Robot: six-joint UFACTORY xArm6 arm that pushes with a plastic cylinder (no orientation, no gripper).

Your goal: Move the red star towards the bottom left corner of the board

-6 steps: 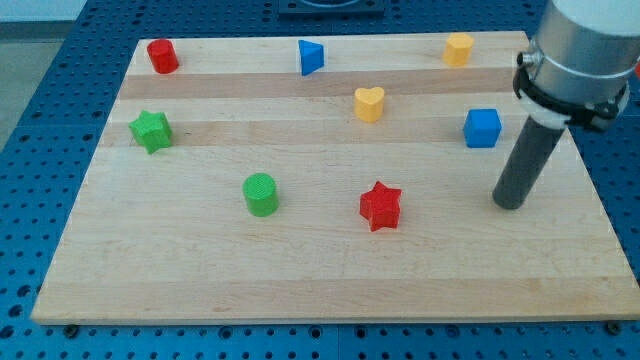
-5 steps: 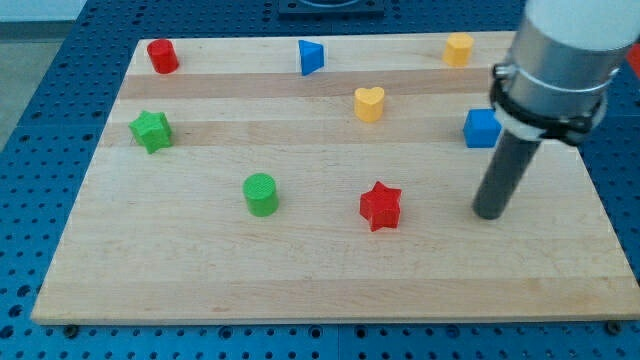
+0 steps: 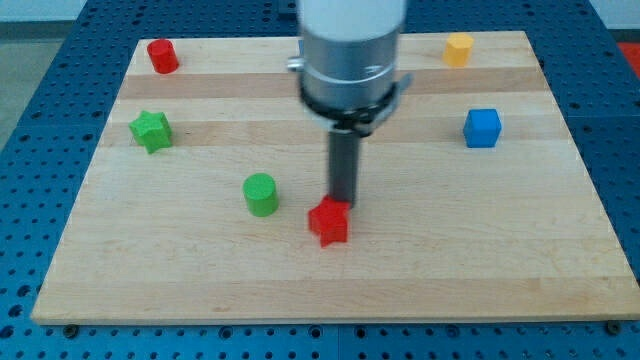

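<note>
The red star [image 3: 329, 222] lies on the wooden board [image 3: 200, 280], a little below the middle. My tip [image 3: 343, 205] stands right at the star's upper right side and touches it. The rod rises from there to the grey arm body, which hides the blue triangle and the yellow heart.
A green cylinder [image 3: 261, 194] sits just left of the red star. A green star [image 3: 151, 131] is at the left, a red cylinder [image 3: 162, 56] at the top left, a yellow block [image 3: 459, 49] at the top right, a blue cube [image 3: 482, 128] at the right.
My tip has swept left from the board's right side to the red star. The star has slid left and slightly down, closer to the green cylinder.
</note>
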